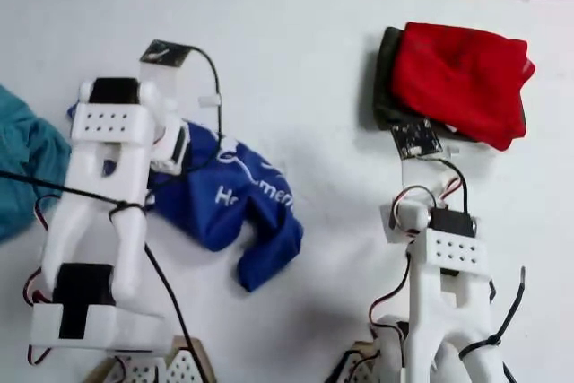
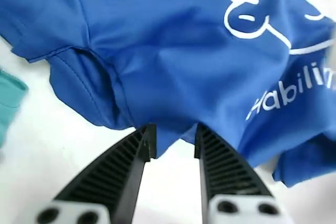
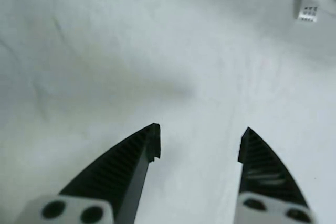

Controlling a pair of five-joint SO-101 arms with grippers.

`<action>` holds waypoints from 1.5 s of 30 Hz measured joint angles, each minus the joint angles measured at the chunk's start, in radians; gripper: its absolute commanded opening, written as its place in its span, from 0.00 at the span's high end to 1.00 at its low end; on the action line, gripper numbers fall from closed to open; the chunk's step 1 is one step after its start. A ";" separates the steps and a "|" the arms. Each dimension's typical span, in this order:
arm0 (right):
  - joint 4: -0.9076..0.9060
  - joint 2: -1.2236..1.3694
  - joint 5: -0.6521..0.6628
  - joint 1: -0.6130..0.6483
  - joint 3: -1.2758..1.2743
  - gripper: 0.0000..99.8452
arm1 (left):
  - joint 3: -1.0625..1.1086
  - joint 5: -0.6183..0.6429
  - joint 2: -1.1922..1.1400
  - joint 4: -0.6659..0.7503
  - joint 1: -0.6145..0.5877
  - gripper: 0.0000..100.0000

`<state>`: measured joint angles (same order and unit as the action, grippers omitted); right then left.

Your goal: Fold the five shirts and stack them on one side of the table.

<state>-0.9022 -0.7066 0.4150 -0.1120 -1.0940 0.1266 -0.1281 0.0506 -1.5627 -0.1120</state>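
Observation:
A crumpled blue shirt (image 1: 229, 199) with white print lies left of the table's middle. My left gripper (image 2: 173, 140) hovers at its edge, narrowly open, with a bit of the blue shirt's (image 2: 173, 66) hem between the fingertips. In the high view the left arm (image 1: 108, 159) stands over the shirt's left side. A folded red shirt (image 1: 462, 78) rests on a dark folded shirt (image 1: 386, 87) at the back right. My right gripper (image 3: 199, 142) is open over bare table, just in front of that stack. A teal shirt (image 1: 22, 168) lies bunched at the left edge.
The right arm (image 1: 446, 248) stands at the front right, with cables around its base. A small white tag (image 3: 307, 8) lies on the table near the stack. The white table (image 1: 305, 51) has free room in the middle and back.

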 measured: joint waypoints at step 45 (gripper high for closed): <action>-0.041 0.006 0.000 0.044 0.000 0.76 | 0.358 -0.170 -0.002 0.267 -0.302 0.85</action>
<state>-0.9436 -0.7004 0.4150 -0.0675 -1.0940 0.4841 -0.2984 0.0491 -1.2958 -0.4143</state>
